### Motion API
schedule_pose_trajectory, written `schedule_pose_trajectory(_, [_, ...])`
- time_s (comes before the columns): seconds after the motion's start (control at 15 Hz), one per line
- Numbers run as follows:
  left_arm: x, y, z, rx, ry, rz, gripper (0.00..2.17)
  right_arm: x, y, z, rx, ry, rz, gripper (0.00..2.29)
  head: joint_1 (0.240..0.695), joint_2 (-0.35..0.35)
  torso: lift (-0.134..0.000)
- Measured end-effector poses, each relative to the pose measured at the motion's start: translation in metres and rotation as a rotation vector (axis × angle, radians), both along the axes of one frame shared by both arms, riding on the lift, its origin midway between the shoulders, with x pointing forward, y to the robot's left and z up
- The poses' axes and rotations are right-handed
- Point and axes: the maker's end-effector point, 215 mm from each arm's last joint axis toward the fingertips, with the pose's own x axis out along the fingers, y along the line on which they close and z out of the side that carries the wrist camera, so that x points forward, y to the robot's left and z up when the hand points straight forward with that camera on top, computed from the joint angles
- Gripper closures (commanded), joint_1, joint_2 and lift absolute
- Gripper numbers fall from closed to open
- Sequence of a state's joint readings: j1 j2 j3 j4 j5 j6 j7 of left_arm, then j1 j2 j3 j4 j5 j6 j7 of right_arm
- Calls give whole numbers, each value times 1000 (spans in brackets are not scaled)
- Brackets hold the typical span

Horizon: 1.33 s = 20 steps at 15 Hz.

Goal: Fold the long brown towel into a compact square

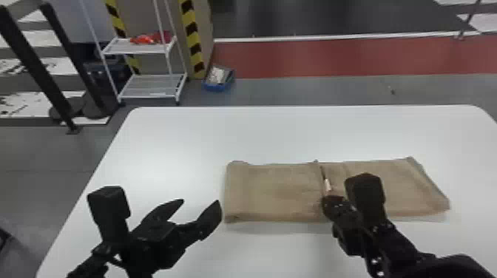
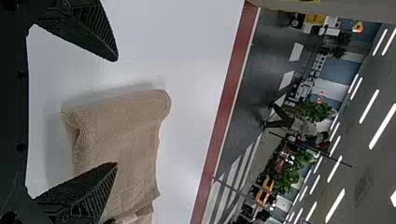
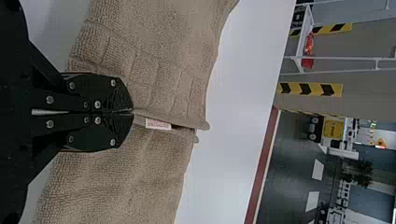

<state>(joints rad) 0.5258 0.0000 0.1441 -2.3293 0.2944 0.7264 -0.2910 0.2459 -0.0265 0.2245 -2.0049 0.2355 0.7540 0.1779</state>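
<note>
The brown towel (image 1: 273, 192) lies on the table as a long, flat folded strip, with a raised edge and a small white tag near its middle. My left gripper (image 1: 201, 203) stands open just off the towel's left end. At the middle of the strip, my right gripper (image 1: 328, 201) is over the near side. In the left wrist view the left gripper (image 2: 116, 112) has parted fingers, the towel's rolled end (image 2: 135, 109) beyond them. The right wrist view has the right gripper (image 3: 132, 111) shut on a folded edge of the towel (image 3: 154, 70), close to the tag (image 3: 158, 124).
The white table (image 1: 177, 148) extends around the towel, its far edge well behind it. Beyond it on the floor stand a white wire shelf (image 1: 153, 87) and a blue bin (image 1: 218, 78).
</note>
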Motion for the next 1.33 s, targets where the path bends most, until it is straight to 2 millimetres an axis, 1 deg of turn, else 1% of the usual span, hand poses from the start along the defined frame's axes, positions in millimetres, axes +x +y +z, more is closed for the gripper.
schedule_pose_trajectory(0.13, [0,0,1,-1,-2,-1,80,3,-1,3,4,-7,-3,1477,695,89,-123])
schedule_pose_trajectory(0.2, [0,0,1,-1,-4,-2,83,6,0,8,9,-26,1,1477,695,88,-123])
schedule_pose_trajectory(0.4, [0,-1,3,-1,-7,-3,83,15,7,30,55,-86,21,1477,695,96,-123])
schedule_pose_trajectory(0.53, [0,0,3,0,-8,-2,83,21,4,45,76,-112,18,1477,695,95,-123])
schedule_pose_trajectory(0.6, [0,1,3,0,-8,-2,83,24,-2,55,89,-128,12,1477,695,88,-123])
schedule_pose_trajectory(0.67, [-1,2,3,1,-7,0,83,25,-12,63,104,-140,-3,1477,695,79,-123])
schedule_pose_trajectory(0.8, [-1,4,3,1,-9,2,83,22,-36,72,127,-152,-42,1477,695,57,-123])
schedule_pose_trajectory(0.87, [0,5,5,1,-15,4,83,19,-47,69,132,-147,-61,1477,695,44,-123])
schedule_pose_trajectory(1.0, [2,4,6,-2,-23,4,83,17,-63,55,139,-126,-85,1480,695,16,-123])
schedule_pose_trajectory(1.07, [3,4,6,-2,-24,4,83,18,-69,53,143,-127,-90,1480,695,9,-123])
schedule_pose_trajectory(1.13, [3,4,7,-2,-26,4,83,19,-75,58,153,-136,-97,1480,695,1,-123])
schedule_pose_trajectory(1.2, [3,4,7,-2,-26,4,83,22,-87,70,170,-157,-113,1477,695,-10,-123])
schedule_pose_trajectory(1.33, [2,5,7,-1,-25,5,83,23,-116,85,189,-180,-160,1477,695,-39,-123])
